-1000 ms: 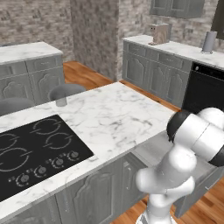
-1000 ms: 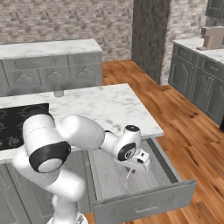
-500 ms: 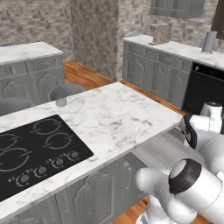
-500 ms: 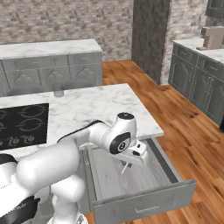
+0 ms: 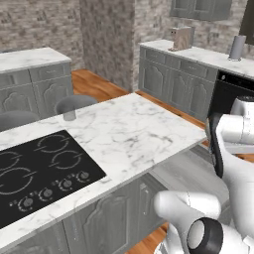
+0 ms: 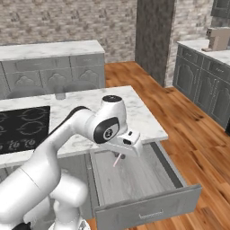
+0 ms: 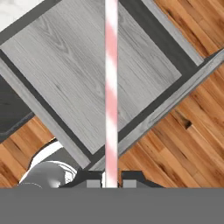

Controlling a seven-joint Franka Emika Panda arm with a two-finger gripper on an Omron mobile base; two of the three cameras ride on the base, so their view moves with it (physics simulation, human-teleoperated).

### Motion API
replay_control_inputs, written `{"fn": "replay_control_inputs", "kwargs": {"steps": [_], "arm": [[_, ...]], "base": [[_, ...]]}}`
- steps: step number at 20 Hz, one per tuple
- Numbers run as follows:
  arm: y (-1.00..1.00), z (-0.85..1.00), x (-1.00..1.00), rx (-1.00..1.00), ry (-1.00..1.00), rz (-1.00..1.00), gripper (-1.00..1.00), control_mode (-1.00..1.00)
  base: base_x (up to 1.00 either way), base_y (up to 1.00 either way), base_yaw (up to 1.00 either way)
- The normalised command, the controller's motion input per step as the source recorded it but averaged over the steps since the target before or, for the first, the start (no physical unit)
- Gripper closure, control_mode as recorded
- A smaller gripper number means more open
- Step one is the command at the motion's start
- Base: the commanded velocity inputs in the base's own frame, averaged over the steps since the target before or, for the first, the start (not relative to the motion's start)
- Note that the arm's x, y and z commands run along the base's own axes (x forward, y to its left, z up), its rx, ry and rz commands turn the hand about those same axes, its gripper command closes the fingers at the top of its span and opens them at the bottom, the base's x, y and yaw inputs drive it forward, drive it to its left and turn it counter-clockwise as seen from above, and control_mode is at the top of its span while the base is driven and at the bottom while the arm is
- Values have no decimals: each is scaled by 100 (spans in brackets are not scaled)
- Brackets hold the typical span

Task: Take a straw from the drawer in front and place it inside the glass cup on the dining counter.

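The gripper (image 7: 111, 183) pinches the thin pink-and-white striped straw (image 7: 111, 87), its length running straight out from the fingertips over the open grey drawer (image 7: 87, 83).

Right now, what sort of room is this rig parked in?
A rendered home kitchen, most likely. A marble-topped dining counter carries a black cooktop, grey carved wall cabinets line the brick walls, and a drawer stands open over a wood floor.
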Motion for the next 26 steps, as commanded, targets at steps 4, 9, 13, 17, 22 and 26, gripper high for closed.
{"fn": "replay_control_inputs", "kwargs": {"steps": [4,9,13,17,22,26], "arm": [[10,34,-32,0,-1,0,100,-100],[5,0,-28,2,-3,2,100,-100],[11,1,-23,0,0,1,100,-100],[22,0,-55,0,0,0,100,-100],[0,0,0,0,0,0,100,100],[0,0,0,0,0,0,100,100]], "base": [[0,0,0],[0,0,0],[0,0,0],[0,0,0],[-90,14,0],[-81,0,0]]}}
